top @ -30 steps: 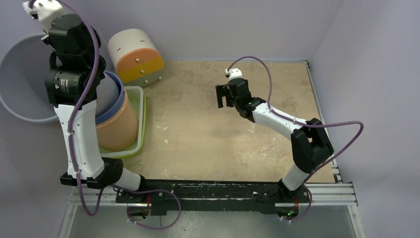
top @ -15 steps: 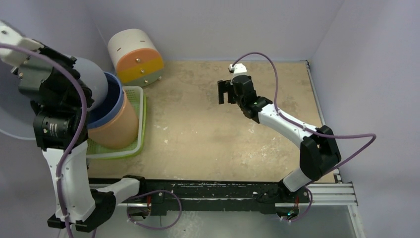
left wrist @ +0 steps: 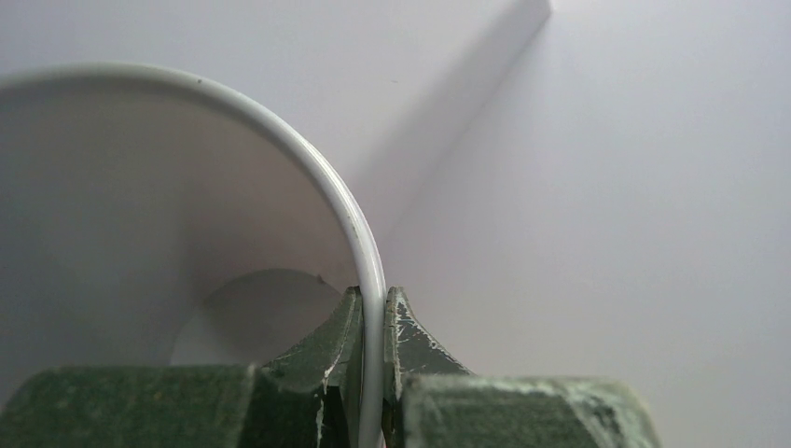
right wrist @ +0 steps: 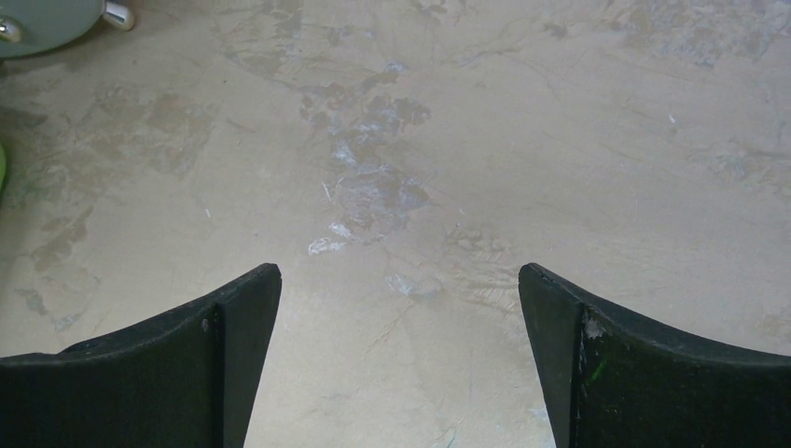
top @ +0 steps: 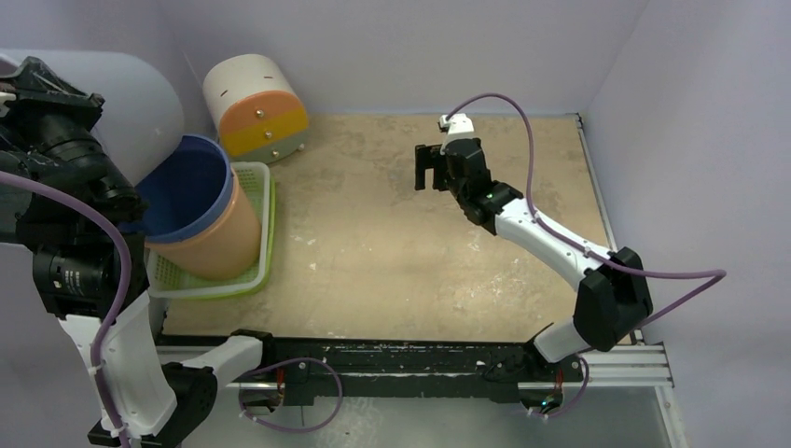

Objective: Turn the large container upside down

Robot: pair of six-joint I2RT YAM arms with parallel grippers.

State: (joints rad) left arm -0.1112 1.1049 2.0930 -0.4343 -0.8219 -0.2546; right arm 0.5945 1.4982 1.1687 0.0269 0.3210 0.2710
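The large container [top: 140,98] is a pale lavender-grey bucket, held in the air at the far left and tilted on its side above the blue-rimmed orange tub. My left gripper [left wrist: 373,322] is shut on its thin white rim [left wrist: 359,233], one finger inside and one outside. In the top view the left arm's wrist [top: 51,121] hides those jaws. My right gripper [top: 431,175] is open and empty over the bare tabletop at the middle back. In the right wrist view [right wrist: 399,280] only the table shows between its fingers.
An orange tub with a blue liner [top: 201,210] stands in a green tray [top: 263,219] at the left. A white, orange, yellow and green cylinder [top: 256,107] lies at the back left. The enclosure walls stand close at the left, back and right.
My left arm has raised and swung the bucket, tipping it from mouth-up toward its side and bringing it nearer the camera. The right gripper has risen, still open.
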